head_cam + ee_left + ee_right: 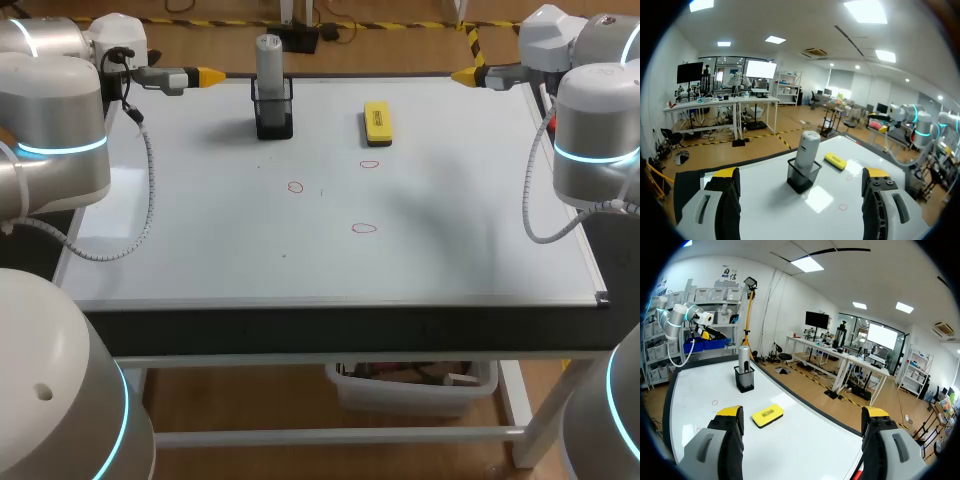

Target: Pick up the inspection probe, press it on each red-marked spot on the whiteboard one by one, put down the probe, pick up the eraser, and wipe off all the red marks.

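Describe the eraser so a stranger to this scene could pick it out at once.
Start with the white whiteboard that covers the table. Near its far edge stands a black holder with the grey probe upright in it; the eraser lies flat beside that, toward the right arm's side. It is the only yellow block on the board, just beyond one red mark.

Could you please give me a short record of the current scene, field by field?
probe: upright in the black holder, far side of the whiteboard
eraser: flat on the whiteboard, right of the holder
red marks: three, unwiped
left gripper: open, empty, far left corner
right gripper: open, empty, far right corner
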